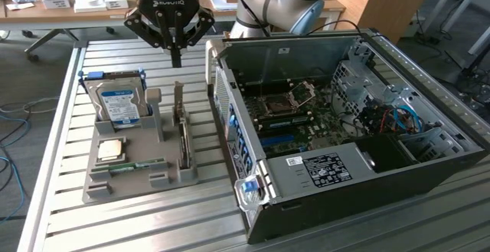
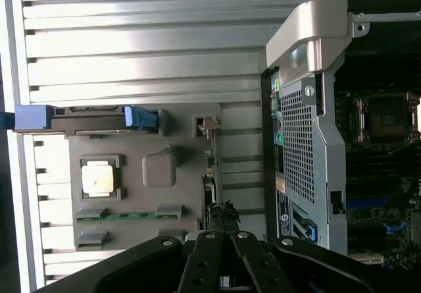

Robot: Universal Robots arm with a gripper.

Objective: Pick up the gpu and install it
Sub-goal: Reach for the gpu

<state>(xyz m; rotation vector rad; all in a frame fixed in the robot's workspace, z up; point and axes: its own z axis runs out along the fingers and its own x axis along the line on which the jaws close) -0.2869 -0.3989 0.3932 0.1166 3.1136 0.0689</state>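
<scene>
The gpu (image 1: 182, 132) stands on its long edge in a slot of the grey holder (image 1: 142, 174), with its pale metal bracket (image 1: 178, 94) at the far end. My gripper (image 1: 177, 61) hangs in the air above that far end. Its fingers are shut together, with nothing between them, and it is clear of the card. In the wrist view the gpu (image 2: 212, 168) shows edge-on as a thin dark strip running up from my gripper (image 2: 222, 219). The open computer case (image 1: 345, 126) lies on its side at the exterior view's right of the holder, motherboard (image 1: 295, 114) exposed.
The holder also carries a silver hard drive (image 1: 119, 100) with a blue-white label, a square processor (image 1: 111, 148) and a narrow green memory stick (image 1: 130, 166). All rest on a slatted metal table (image 1: 153, 229). The arm's base (image 1: 283, 2) stands behind the case. A cluttered desk (image 1: 84, 2) lies beyond.
</scene>
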